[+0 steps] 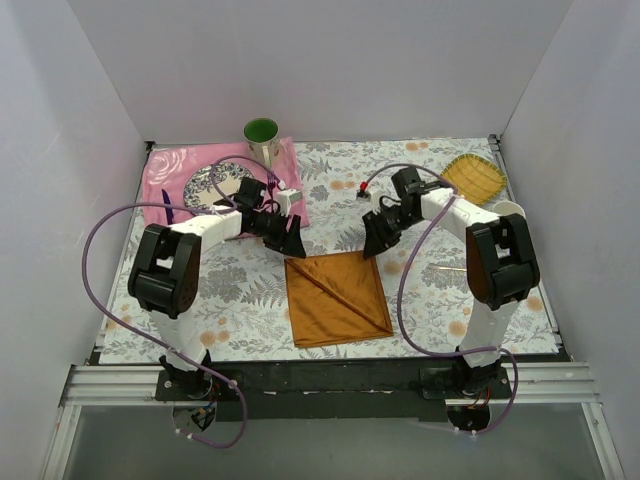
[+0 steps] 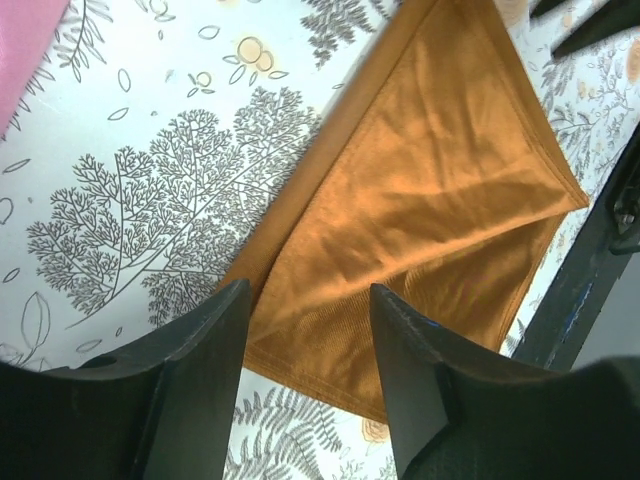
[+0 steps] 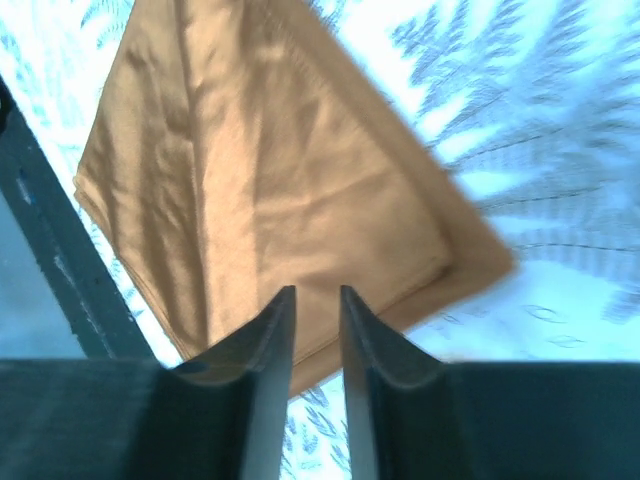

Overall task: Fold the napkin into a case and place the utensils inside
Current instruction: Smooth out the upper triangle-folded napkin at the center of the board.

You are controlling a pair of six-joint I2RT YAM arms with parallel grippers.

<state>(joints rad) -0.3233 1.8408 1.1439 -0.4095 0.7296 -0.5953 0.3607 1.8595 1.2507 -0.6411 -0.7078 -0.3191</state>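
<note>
Right now the shiny rust-orange satin napkin (image 1: pixel 337 300) lies flat on the floral-print bench (image 1: pixel 230 290), between my two arms and near the front edge. It's a rough square with a diagonal fold line from its far-left corner to its near-right one. My left tool (image 1: pixel 290 240) hovers at the far-left corner, jaws wide, nothing in them; in the wrist view the cloth shows between the fingers (image 2: pixel 200 390). My right tool (image 1: pixel 376 243) is at the far-right corner, jaws down to a narrow slit, nothing visibly gripped. The pink flowered cloth (image 1: pixel 165 172) lies far left, apart from the napkin.
</note>
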